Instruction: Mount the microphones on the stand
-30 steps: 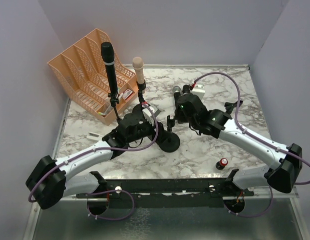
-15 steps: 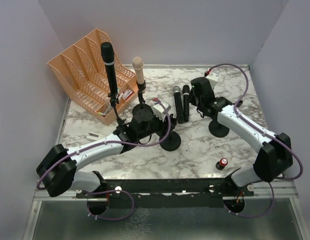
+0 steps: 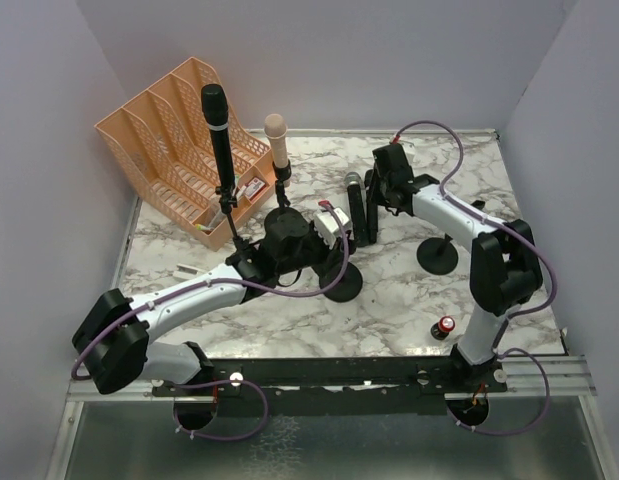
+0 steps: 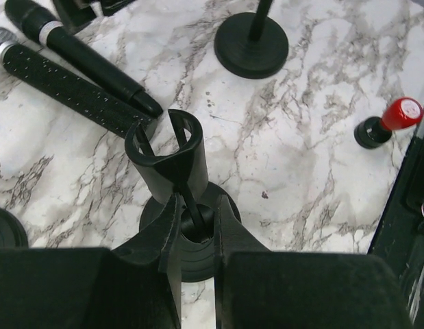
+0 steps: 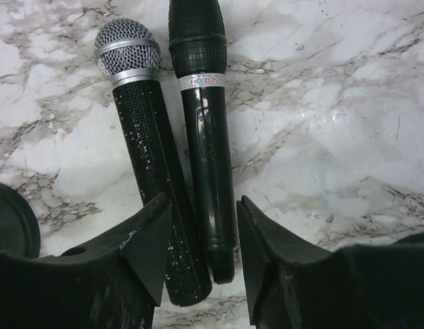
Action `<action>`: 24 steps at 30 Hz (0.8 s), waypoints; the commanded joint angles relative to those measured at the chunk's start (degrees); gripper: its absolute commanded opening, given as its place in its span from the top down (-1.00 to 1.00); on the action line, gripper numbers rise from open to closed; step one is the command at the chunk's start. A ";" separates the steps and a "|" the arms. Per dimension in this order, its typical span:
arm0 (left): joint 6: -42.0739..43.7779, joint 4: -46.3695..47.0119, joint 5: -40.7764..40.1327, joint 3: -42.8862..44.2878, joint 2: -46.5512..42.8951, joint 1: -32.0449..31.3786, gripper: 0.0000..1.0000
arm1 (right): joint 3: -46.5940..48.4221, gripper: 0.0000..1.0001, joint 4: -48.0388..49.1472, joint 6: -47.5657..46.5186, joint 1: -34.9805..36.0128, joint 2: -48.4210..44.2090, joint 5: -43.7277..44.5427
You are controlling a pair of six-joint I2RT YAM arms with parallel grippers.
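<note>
Two microphones lie side by side on the marble: one with a silver mesh head [image 5: 146, 137] [image 3: 356, 205] and an all-black one [image 5: 205, 137] [image 3: 372, 210]. My right gripper [image 5: 203, 205] [image 3: 379, 200] hangs open over their tail ends, with the black one's tail between its fingers and neither touched. My left gripper [image 4: 197, 202] [image 3: 334, 240] is shut on the thin stem of a black stand whose clip [image 4: 167, 154] is empty. Its round base [image 3: 341, 283] sits mid-table. A black microphone [image 3: 217, 130] and a peach-pink one [image 3: 277, 140] stand upright in stands at the back left.
Another stand's round base [image 3: 436, 255] [image 4: 251, 48] stands to the right. A small red-topped bottle [image 3: 446, 327] [image 4: 393, 120] sits near the front edge. An orange file organizer [image 3: 179, 140] fills the back left corner. A small white piece [image 3: 186, 269] lies at the left.
My left gripper moved right to the middle stand and closed on its stem. My right arm swung to the back, uncovering the two lying microphones, then settled over them.
</note>
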 commanded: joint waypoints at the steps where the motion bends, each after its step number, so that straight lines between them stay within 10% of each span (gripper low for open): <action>1: 7.06 -5.36 10.80 2.11 -2.09 -0.11 0.95 | 3.94 0.06 -1.28 -4.09 -2.21 5.29 -3.35; 24: 27.77 -22.96 35.43 8.64 -0.47 0.07 0.92 | 23.52 0.08 -6.10 -11.84 -5.18 27.13 -7.58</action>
